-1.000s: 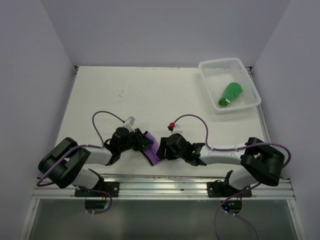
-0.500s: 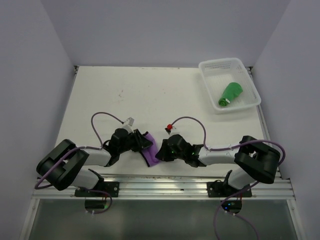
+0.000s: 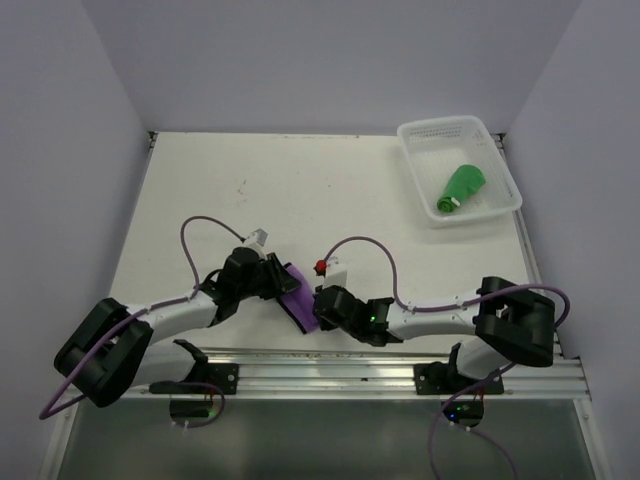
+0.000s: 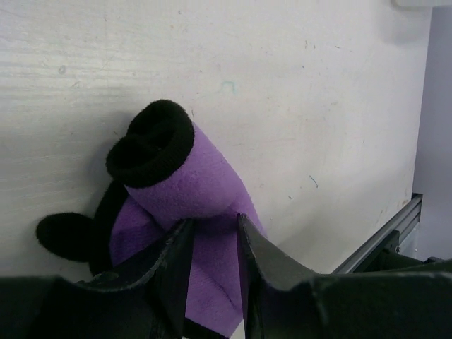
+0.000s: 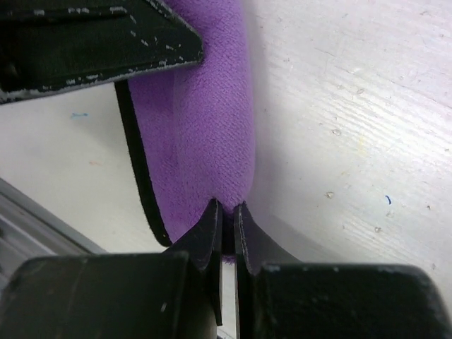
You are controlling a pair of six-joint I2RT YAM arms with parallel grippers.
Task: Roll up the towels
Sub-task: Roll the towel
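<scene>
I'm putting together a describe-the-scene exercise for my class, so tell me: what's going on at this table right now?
Two robot arms are working on a purple towel near the front edge of the table. The left hand grips the cloth just short of a rolled-up end that shows its black backing. The right hand is pinched shut on another bit of the same towel. The roll looks only partly done. A green towel, apparently rolled, lies in the white basket at the far right corner.

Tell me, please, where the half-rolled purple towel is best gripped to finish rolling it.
Probably the purple towel by its rolled tube, pinched across its width from the flat tail's side: the tube stands thick and round off the table, whereas the tail lies thin and flat, hard to get under.
</scene>
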